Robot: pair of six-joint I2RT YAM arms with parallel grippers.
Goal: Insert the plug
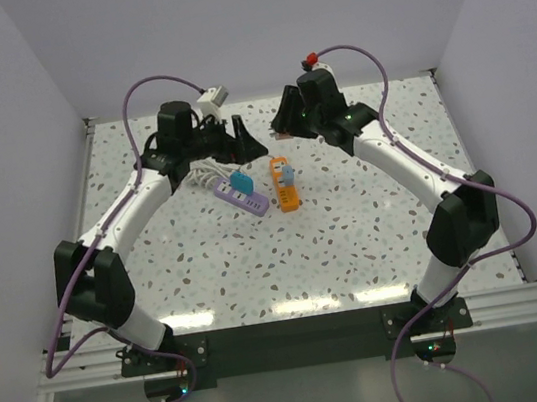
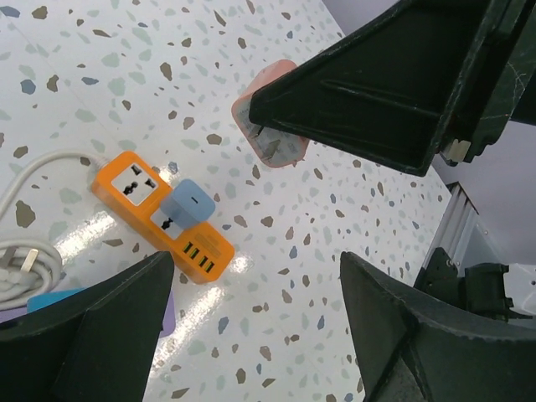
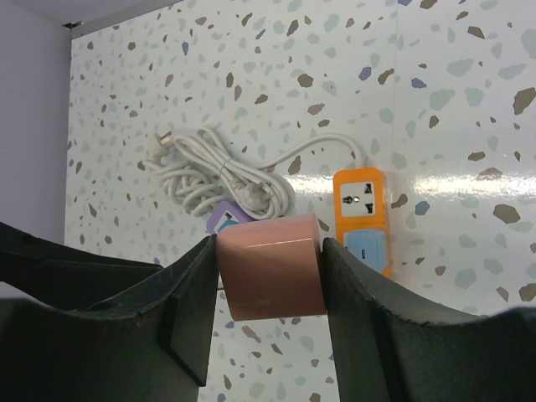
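A pink plug (image 3: 272, 280) is clamped between the fingers of my right gripper (image 3: 270, 247), above the table. In the left wrist view the pink plug (image 2: 270, 144) shows its metal prongs pointing sideways toward my left gripper. An orange power strip (image 3: 360, 194) lies below and to the left of it, with a blue plug (image 3: 367, 249) seated in its second socket and its first socket free. My left gripper (image 2: 255, 266) hangs open over bare table, nothing between its fingers. From above, the two grippers (image 1: 250, 145) (image 1: 284, 124) face each other just behind the orange strip (image 1: 287, 190).
A purple power strip (image 1: 246, 200) with a teal plug (image 1: 240, 180) lies left of the orange one. A coiled white cable (image 3: 219, 172) sits behind it. White walls close the table at back and sides.
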